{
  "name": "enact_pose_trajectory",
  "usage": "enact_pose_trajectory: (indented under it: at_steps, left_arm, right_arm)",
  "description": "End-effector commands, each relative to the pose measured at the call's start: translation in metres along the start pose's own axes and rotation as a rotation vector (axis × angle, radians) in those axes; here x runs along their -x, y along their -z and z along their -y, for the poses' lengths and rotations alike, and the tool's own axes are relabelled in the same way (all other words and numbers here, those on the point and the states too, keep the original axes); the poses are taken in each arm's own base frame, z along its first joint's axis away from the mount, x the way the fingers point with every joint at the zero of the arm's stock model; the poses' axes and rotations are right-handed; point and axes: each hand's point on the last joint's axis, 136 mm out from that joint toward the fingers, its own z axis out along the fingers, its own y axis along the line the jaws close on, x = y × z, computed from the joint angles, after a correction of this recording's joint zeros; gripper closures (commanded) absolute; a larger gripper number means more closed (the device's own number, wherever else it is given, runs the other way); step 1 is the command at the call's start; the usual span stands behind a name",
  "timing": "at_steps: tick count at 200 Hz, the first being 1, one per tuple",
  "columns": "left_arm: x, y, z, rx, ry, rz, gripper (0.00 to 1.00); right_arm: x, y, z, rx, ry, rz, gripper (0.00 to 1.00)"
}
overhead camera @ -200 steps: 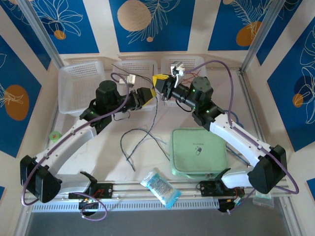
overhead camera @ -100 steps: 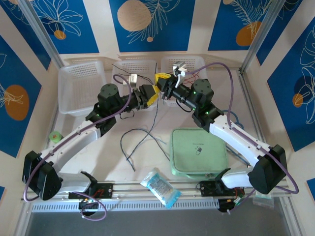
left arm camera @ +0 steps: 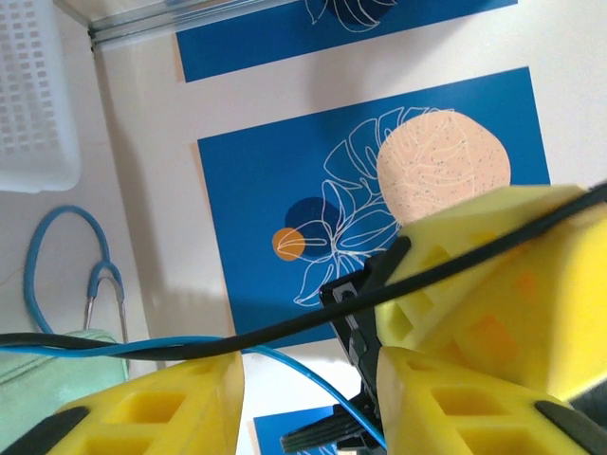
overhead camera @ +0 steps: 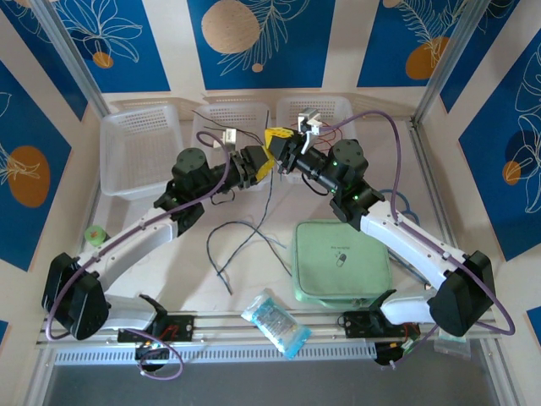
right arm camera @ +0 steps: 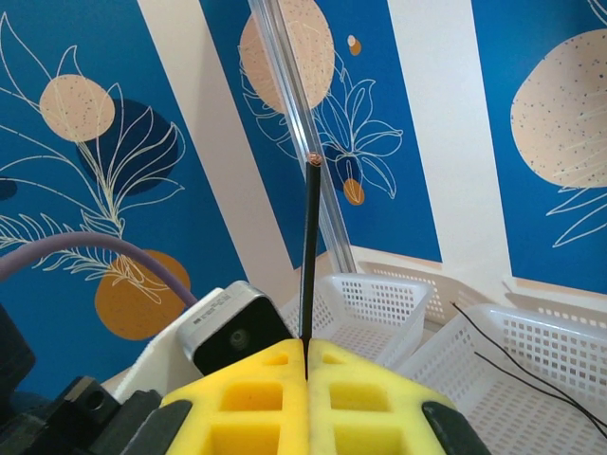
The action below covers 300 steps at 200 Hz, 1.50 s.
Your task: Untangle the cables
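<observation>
Reaching in from both sides, the two arms meet at the far middle of the table (overhead camera: 194,279), right in front of the middle basket (overhead camera: 241,114). The right gripper (right arm camera: 306,347) is clamped tight, its yellow pads pressed together with no gap. A black cable (right arm camera: 308,246) stands straight up out of the seam, with a bare coppery tip at its top.

The left gripper (left arm camera: 308,384) sits just beside it, jaws apart, with a clear gap between its two yellow fingers (left arm camera: 161,408). The black cable runs across that gap, just above the fingertips, and on into the right gripper's pads. I can't tell whether it touches the left fingers. A blue cable (left arm camera: 294,373) comes in alongside the black one from the left, then curves away downward through the gap.

From above, a dark strand drops from the two grippers down to the table top. The rest of the cables (overhead camera: 241,245) lie in loose loops on the white surface near the middle, between the arms and just left of a pale green case (overhead camera: 342,262). A stethoscope (left arm camera: 104,275) with a blue tube lies toward the right side, beyond that case. A clear packet (overhead camera: 275,321) lies at the near edge, between the two arm bases.
</observation>
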Motion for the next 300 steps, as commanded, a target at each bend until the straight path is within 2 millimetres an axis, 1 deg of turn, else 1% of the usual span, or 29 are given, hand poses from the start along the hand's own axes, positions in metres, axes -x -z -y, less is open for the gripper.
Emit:
enact_pose_trajectory:
  at_steps: [1, 21, 38, 59, 76, 109, 136, 154, 184, 197, 214, 239, 275, 300]
  left_arm:
    - [0.000, -0.003, 0.015, -0.054, -0.021, 0.008, 0.62]
    - [-0.001, -0.002, 0.014, -0.049, -0.025, 0.007, 0.70]
    - [-0.001, 0.001, 0.014, -0.032, -0.039, 0.010, 0.83]
    - [-0.001, 0.005, 0.014, 0.004, -0.068, 0.013, 0.95]
    - [-0.002, 0.010, 0.013, 0.029, -0.089, 0.014, 1.00]
    - [-0.004, 0.019, 0.011, 0.095, -0.134, 0.005, 1.00]
    - [-0.003, 0.028, 0.019, 0.119, -0.168, -0.007, 1.00]
    - [0.000, 0.033, 0.027, 0.111, -0.182, -0.014, 1.00]
    - [0.009, 0.044, 0.047, 0.100, -0.215, -0.027, 1.00]
    - [0.014, 0.052, 0.054, 0.116, -0.237, -0.029, 1.00]
    - [0.025, 0.064, 0.059, 0.138, -0.258, -0.010, 1.00]
    - [0.041, 0.082, 0.059, 0.155, -0.253, 0.027, 1.00]
    - [0.051, 0.104, 0.059, 0.174, -0.259, 0.052, 1.00]
    - [0.060, 0.123, 0.063, 0.191, -0.266, 0.086, 1.00]
  right_arm:
    - [0.014, 0.007, -0.004, -0.002, 0.001, 0.061, 1.00]
    - [0.019, 0.010, -0.002, -0.009, 0.006, 0.067, 1.00]
    - [0.022, 0.012, 0.001, -0.013, 0.016, 0.068, 1.00]
    - [0.027, 0.016, 0.004, -0.023, 0.025, 0.072, 1.00]
    - [0.030, 0.020, 0.009, -0.036, 0.031, 0.074, 1.00]
    - [0.040, 0.030, 0.023, -0.079, 0.035, 0.094, 1.00]
    - [0.048, 0.040, 0.038, -0.126, 0.027, 0.110, 1.00]
    - [0.053, 0.046, 0.047, -0.153, 0.028, 0.117, 1.00]
    - [0.060, 0.059, 0.063, -0.206, 0.030, 0.128, 1.00]
    - [0.063, 0.066, 0.069, -0.227, 0.030, 0.135, 1.00]
    - [0.068, 0.076, 0.078, -0.264, 0.025, 0.151, 1.00]
    - [0.074, 0.091, 0.090, -0.302, 0.004, 0.172, 1.00]
    - [0.079, 0.109, 0.105, -0.349, -0.015, 0.191, 1.00]
    - [0.090, 0.127, 0.118, -0.405, -0.020, 0.223, 1.00]
